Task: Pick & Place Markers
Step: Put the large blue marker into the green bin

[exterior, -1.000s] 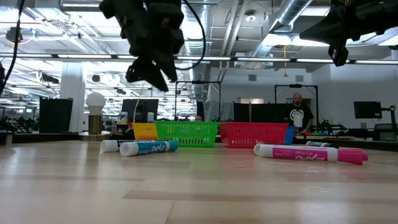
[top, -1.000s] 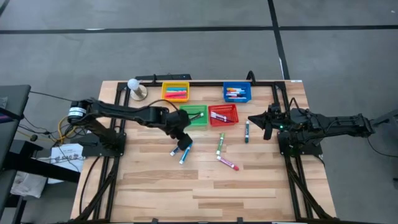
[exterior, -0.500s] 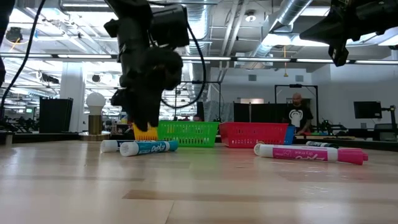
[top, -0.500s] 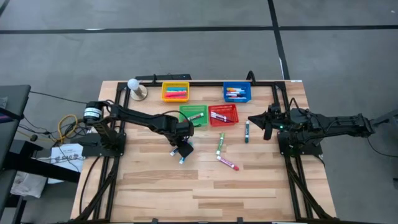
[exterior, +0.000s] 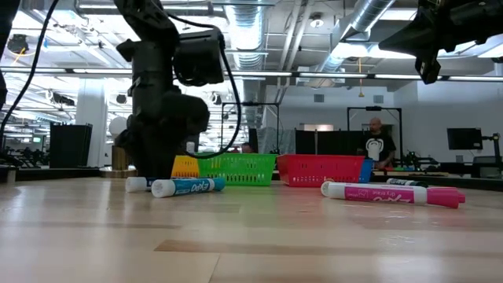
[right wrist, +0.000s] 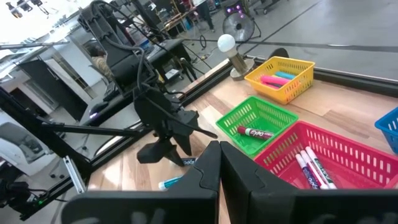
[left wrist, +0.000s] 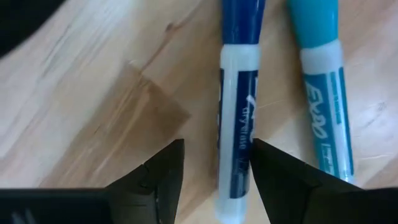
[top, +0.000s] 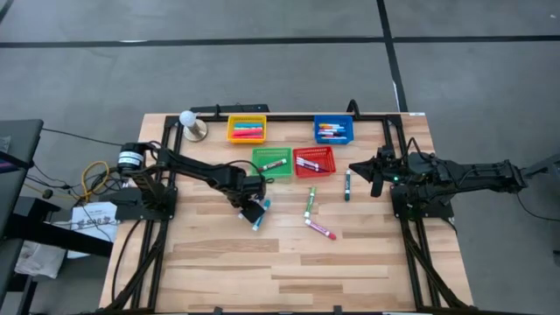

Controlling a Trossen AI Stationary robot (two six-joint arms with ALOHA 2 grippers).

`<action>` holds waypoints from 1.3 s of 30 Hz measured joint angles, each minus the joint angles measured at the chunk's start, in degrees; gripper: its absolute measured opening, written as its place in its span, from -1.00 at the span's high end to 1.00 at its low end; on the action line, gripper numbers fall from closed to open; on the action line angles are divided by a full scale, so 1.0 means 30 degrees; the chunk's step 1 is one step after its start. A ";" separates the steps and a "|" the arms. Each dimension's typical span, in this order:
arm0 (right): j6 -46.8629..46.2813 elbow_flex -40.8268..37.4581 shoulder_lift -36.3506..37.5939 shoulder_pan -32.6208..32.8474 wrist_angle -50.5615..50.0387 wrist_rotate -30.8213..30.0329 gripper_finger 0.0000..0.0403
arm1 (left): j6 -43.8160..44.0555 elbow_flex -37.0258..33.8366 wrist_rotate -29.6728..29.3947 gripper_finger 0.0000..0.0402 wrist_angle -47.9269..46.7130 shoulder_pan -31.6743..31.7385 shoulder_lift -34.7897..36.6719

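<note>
We see the left gripper (top: pixel 251 206) has dropped down to the table (top: pixel 289 262); a moment ago it hung higher, nearer the green basket (top: pixel 272 161). Now it sits just in front of that basket, right over two markers. We think the grab comes next.

Its fingers (left wrist: pixel 163 174) are spread apart. The dark blue marker (left wrist: pixel 237 118) lies between them, not squeezed yet. A light blue marker (left wrist: pixel 323 93) lies right beside it, nearly side by side.

From above, both markers (top: pixel 259 216) lie slanted, their long way running from near the basket toward the table's front.

The right gripper (top: pixel 361 170) waits past the red basket (top: pixel 315 162), fingers pressed together.
</note>
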State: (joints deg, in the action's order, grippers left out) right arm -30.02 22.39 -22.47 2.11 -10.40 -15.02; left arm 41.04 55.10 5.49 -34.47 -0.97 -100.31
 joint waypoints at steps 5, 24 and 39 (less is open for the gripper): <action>0.0000 0.0000 -0.0002 0.0000 -0.0002 -0.0002 1.00 | 0.0520 -0.0467 -0.0552 0.15 0.0220 -0.0017 0.0133; 0.0000 0.0000 0.0002 0.0000 -0.0002 -0.0009 1.00 | 0.0306 -0.0880 -0.0333 0.68 -0.1124 -0.0007 0.0867; 0.0007 0.0000 -0.0002 0.0000 -0.0515 -0.0031 1.00 | -0.2878 -0.0686 -0.2703 0.69 -0.1826 -0.0080 0.9255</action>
State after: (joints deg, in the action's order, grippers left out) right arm -30.00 22.39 -22.48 2.11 -11.94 -15.11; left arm 32.40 53.04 -2.62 -39.95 -1.21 -72.55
